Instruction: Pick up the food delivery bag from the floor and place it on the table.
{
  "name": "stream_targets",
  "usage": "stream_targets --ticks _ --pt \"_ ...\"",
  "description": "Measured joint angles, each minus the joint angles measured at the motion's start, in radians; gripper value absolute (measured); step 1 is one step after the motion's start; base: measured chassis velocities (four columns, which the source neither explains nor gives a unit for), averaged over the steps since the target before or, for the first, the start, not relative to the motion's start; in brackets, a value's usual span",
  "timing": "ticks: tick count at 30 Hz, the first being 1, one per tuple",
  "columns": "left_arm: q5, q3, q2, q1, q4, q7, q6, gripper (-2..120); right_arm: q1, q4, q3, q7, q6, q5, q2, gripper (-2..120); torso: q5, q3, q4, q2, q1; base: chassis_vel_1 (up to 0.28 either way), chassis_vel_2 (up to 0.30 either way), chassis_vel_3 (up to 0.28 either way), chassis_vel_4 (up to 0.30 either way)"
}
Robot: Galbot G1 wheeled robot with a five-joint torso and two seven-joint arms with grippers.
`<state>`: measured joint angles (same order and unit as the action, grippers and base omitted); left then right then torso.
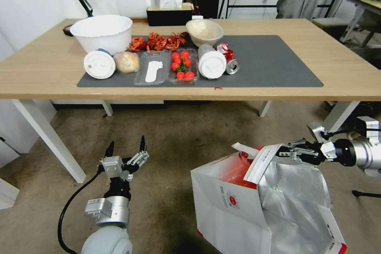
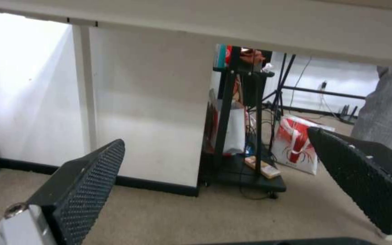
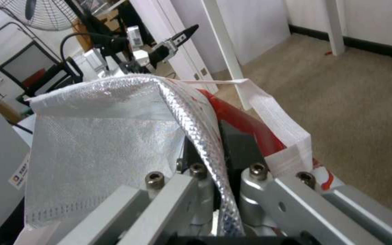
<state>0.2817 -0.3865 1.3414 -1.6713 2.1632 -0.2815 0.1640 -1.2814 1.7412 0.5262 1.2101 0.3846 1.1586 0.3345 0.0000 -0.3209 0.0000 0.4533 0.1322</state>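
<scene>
Floor (image 1: 174, 135) before table (image 1: 47, 71): bag (image 1: 238, 210) is gripped at its foil rim by right gripper (image 1: 285, 151); pinch is confirmed in right wrist view. Left gripper (image 1: 125, 151) is spread, empty.

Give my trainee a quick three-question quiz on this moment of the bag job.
1. True or false: the right gripper is shut on the bag's rim.
2. The left gripper is: A) open, holding nothing B) shut on a strap C) resting on the table.
3. Where is the bag: floor or table?

Key: 1 true. 2 A. 3 Low before the table, not on it; its base is out of sight.
</scene>
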Motion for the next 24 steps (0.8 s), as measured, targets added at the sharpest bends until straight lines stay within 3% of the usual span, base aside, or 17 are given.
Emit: stream_targets --ticks 24 --pt "0.002 0.005 0.004 0.005 -0.002 -0.002 -0.001 100 -0.007 0.012 0.004 0.003 0.000 -0.004 -0.002 0 0.0000 -0.062 -0.0001 0.097 0.036 0.000 0.000 0.000 0.000"
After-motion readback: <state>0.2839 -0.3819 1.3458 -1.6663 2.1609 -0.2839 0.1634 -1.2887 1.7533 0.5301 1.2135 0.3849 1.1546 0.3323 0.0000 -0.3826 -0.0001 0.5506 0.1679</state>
